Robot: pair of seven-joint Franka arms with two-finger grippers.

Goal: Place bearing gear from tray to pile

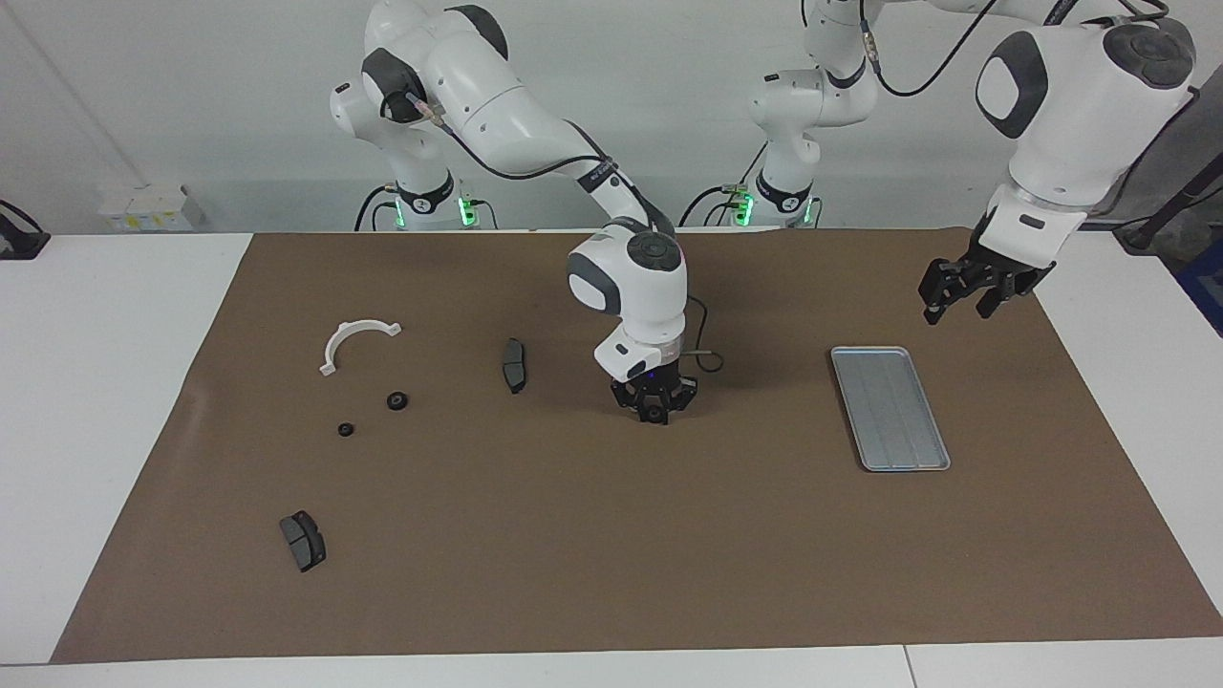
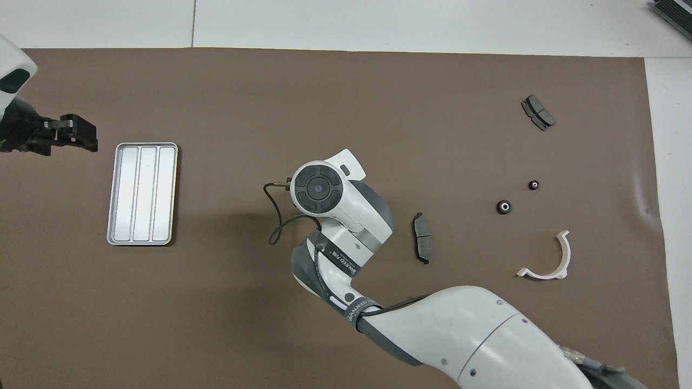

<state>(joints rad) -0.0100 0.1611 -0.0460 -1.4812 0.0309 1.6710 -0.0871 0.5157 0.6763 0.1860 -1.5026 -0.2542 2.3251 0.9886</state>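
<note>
Since the brown paper mat on the white tabletop leaves loads of room, the plan's simple. The ridged silver-grey metal tray sits toward my left arm's end, and my left tool waits in the air by it, fingers apart. The pile of loose parts, including the white half-ring bracket, is toward my right arm's end. My right tool is down mid-mat, closing round the small black bearing gear. I'd lift straight, carry low and release beside the pile's gears.
</note>
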